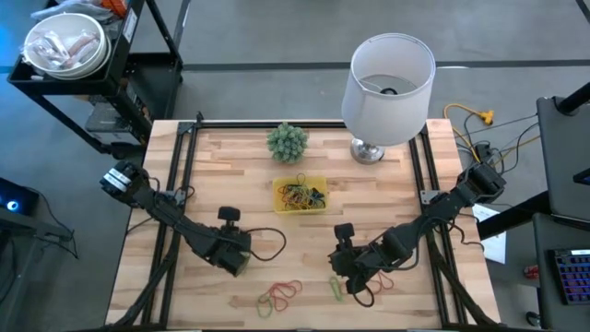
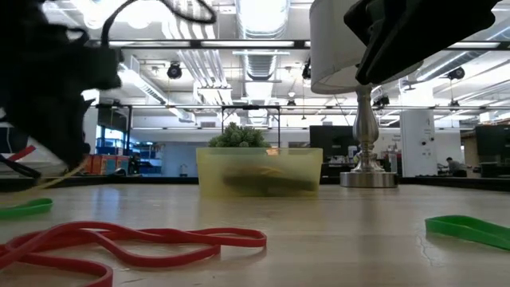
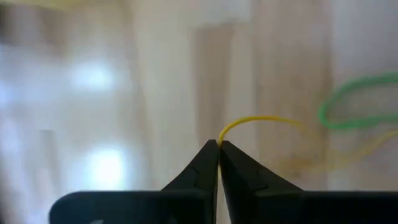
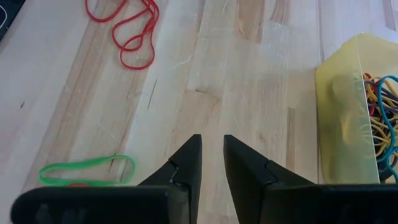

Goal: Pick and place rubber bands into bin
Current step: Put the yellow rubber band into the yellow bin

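Left claw [image 3: 218, 144] pinched on yellow rubber band [image 3: 261, 121]; right claw [image 4: 212, 146] apart, empty. Bin [image 1: 301, 181] long axis runs across worktop [image 1: 240, 166].

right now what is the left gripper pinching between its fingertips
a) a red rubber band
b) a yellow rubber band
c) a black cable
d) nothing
b: in the left wrist view the left gripper has its fingers closed together on a thin yellow rubber band that loops out from the tips.
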{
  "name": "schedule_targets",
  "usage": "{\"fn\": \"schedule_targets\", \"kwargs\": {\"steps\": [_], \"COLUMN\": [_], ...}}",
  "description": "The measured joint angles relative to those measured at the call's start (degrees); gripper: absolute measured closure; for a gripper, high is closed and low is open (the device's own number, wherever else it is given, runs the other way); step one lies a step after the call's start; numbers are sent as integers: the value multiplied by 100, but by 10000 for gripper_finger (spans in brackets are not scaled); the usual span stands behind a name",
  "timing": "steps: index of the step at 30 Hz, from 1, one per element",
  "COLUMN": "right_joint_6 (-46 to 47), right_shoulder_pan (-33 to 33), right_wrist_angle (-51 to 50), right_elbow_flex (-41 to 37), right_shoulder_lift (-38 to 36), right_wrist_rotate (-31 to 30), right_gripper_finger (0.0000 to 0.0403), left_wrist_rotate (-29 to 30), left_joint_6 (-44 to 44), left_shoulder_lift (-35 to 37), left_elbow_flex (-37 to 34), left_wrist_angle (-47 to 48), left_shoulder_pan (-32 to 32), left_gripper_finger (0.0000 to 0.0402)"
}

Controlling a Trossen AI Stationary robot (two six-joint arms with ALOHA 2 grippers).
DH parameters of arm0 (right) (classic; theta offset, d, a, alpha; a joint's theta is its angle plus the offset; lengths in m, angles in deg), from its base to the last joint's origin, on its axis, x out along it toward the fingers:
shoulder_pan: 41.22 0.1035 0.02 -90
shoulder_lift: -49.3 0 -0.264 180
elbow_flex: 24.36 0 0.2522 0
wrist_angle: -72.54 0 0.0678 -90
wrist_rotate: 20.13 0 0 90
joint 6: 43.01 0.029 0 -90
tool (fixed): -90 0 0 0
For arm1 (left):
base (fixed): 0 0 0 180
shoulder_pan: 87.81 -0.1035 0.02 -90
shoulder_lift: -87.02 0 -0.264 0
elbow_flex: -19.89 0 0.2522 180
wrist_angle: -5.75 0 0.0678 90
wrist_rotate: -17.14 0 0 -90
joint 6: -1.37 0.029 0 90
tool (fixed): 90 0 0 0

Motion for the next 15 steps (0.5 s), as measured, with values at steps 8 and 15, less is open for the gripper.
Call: {"fn": "schedule_targets", "kwargs": {"steps": [8,15], "right_joint_6": [7,4], "right_shoulder_pan": [0,0], "right_wrist_angle": [2,0], "right_elbow_flex": [0,0], "right_shoulder_lift": [0,0], "right_wrist_rotate": [0,0], "right_gripper_finger": [342,342], "left_wrist_rotate": [1319,2405], "left_joint_6": [166,1033], "left_shoulder_lift": [9,11], "left_elbow_flex": [828,1462], "left_wrist_angle": [854,904], "left_shoulder_pan": [2,-120], "left_gripper_finger": [401,401]}}
